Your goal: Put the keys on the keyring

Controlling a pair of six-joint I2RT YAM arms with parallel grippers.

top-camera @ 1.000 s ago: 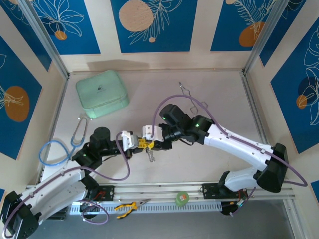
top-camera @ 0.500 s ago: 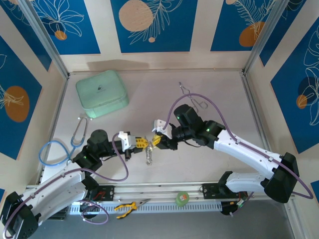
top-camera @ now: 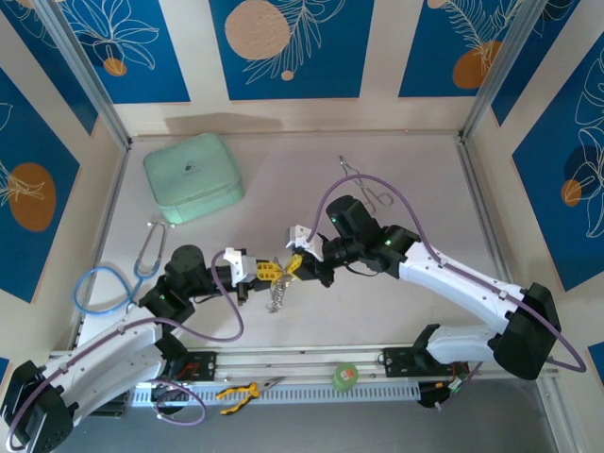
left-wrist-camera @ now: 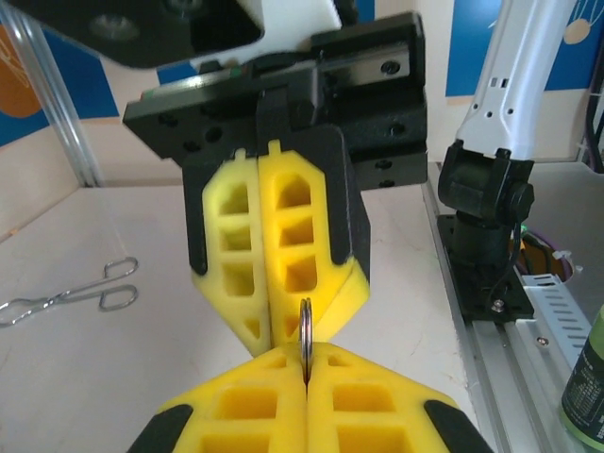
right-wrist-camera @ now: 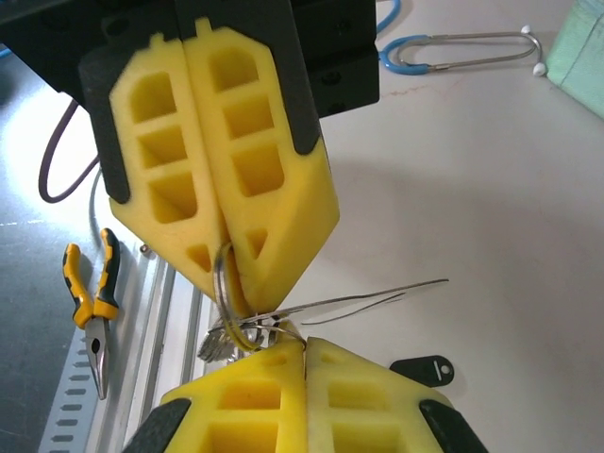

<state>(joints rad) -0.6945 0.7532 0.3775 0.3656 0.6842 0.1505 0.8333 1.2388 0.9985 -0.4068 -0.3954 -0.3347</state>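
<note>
Pale table (top-camera: 283,189), centre: left gripper (top-camera: 267,272) clamped on the keyring (left-wrist-camera: 305,330), which stands upright in its fingertip seam. Right gripper (top-camera: 294,265) closed, tip-to-tip opposite and touching the ring; its hold unconfirmed.

Robot test cell, as I see it remotely: table (top-camera: 283,170) boxed by blue printed panels (top-camera: 283,47) on aluminium posts (top-camera: 85,75), slotted rail (top-camera: 302,360) along the near edge, pliers (top-camera: 238,392) and a green bottle or can there.
</note>
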